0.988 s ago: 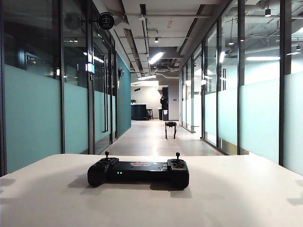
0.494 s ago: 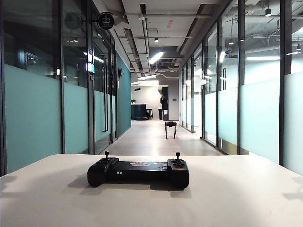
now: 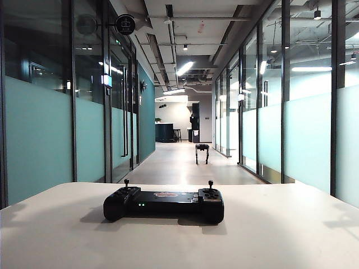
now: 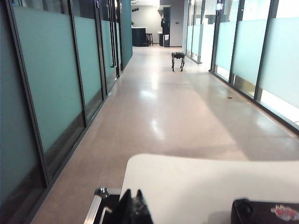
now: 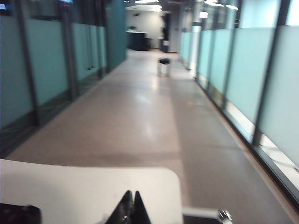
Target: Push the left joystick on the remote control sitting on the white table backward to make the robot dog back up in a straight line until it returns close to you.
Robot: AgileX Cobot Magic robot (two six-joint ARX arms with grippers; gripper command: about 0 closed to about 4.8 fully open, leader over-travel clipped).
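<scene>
Matte white, the desk [image 3: 67, 235] fills the near ground, its far rounded edge facing a long corridor with frosted teal glass panels [image 3: 39, 134] on both sides. Going left to right: the left claw [image 4: 135, 207] shows only in its own wrist view, two dark fingertips pressed together to a point, so it looks closed and holds nothing; it hangs over the desk's left corner, with the left end of the remote control [image 3: 164, 203] at about three o'clock of it. The remote control lies flat on the desk near the middle, two small green lights on its front face. The left joystick [image 3: 127, 183] stands upright on its left end, with nothing touching it; a matching stick [image 3: 211, 184] stands on the right end. At twelve o'clock from the controller, well down the corridor floor [image 3: 179, 165], stands the robot dog [image 3: 202, 153], small and dark on its four legs. The right claw [image 5: 131, 205] likewise appears only in its wrist view, blurred, tips meeting, closed and empty, over the desk's right corner.
</scene>
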